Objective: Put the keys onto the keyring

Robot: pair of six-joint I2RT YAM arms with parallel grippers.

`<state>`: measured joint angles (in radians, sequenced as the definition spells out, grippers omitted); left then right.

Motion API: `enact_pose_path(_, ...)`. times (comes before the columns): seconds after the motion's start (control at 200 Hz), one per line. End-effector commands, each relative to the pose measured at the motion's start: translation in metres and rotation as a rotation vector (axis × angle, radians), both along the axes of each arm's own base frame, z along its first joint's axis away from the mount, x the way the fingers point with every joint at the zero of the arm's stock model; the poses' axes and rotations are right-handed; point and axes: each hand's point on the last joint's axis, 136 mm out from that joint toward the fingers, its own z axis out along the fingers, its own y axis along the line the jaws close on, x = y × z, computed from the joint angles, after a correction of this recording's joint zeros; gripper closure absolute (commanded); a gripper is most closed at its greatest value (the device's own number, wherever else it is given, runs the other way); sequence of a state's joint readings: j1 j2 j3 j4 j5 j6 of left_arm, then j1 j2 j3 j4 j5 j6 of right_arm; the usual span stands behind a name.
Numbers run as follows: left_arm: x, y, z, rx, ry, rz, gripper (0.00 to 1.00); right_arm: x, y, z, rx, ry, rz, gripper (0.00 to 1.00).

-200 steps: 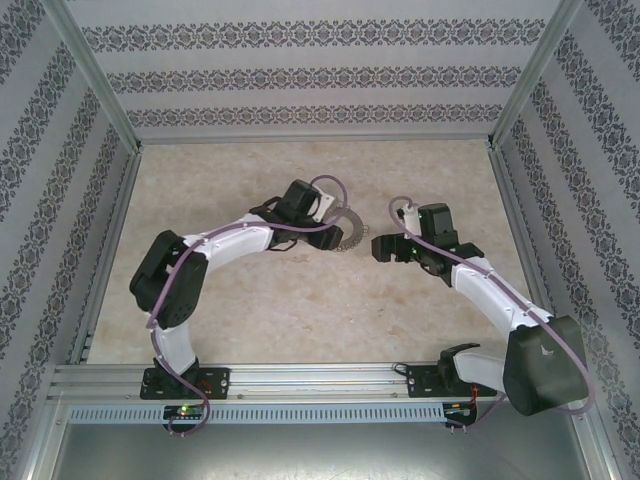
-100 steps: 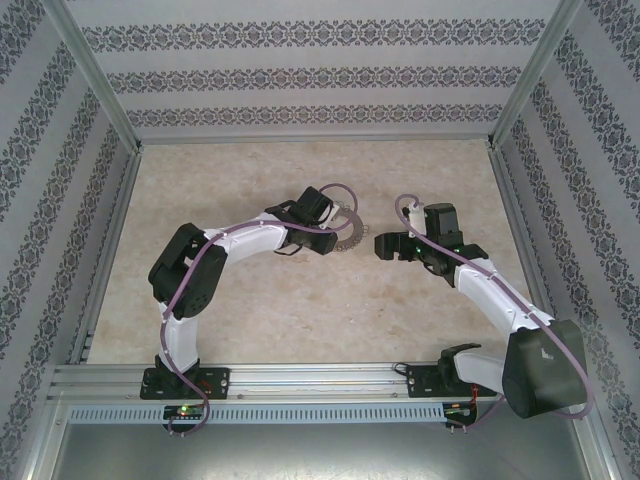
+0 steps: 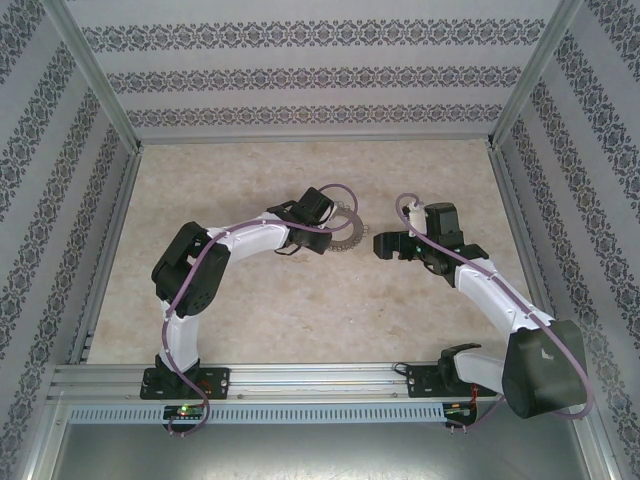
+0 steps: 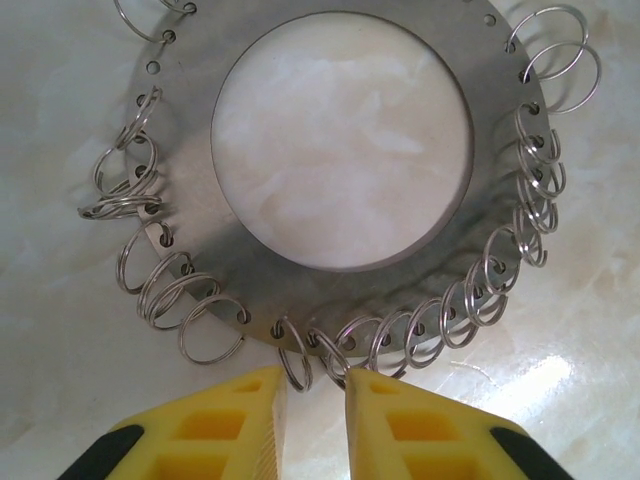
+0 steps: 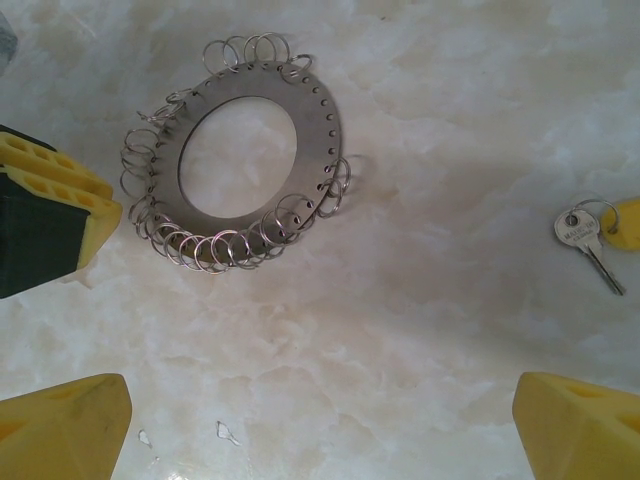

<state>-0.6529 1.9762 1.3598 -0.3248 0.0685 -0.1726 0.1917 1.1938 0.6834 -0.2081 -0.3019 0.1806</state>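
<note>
little differs from half a second ago. the keyring (image 4: 250, 290) lies flat between the grippers, hole facing up, round, without a long axis. the left gripper (image 4: 315, 375) is parted narrowly, one wire loop (image 4: 295, 365) in the gap; the right gripper (image 5: 318, 390) gapes wide, empty.

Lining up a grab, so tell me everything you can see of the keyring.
The keyring is a flat grey metal band around a wide round hole, its rim punched with small holes carrying thin wire loops. It lies flat on the table; the left gripper sits at its edge, one loop reaching between its jaws.
</note>
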Motion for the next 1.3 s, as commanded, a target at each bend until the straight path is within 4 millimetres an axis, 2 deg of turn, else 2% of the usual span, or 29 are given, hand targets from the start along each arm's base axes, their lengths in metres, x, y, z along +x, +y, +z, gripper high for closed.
enact_pose_path(0.0, 0.001, 0.008, -0.008, 0.037, 0.021, 0.029, 0.79, 0.002, 0.001, 0.005, 0.021, -0.024, 0.003, 0.02)
enact_pose_path(0.829, 0.015, 0.009, -0.023, 0.103, 0.007, 0.022, 0.81, 0.003, -0.002, 0.013, 0.007, -0.048, -0.003, 0.02)
enact_pose_path(1.124, 0.014, 0.011, -0.024, 0.107, 0.008, 0.02, 0.91, 0.003, -0.004, 0.015, 0.001, -0.056, -0.01, 0.02)
enact_pose_path(1.294, 0.008, 0.015, -0.013, 0.107, -0.002, 0.009, 1.0, 0.003, -0.006, 0.019, -0.002, -0.069, -0.017, 0.02)
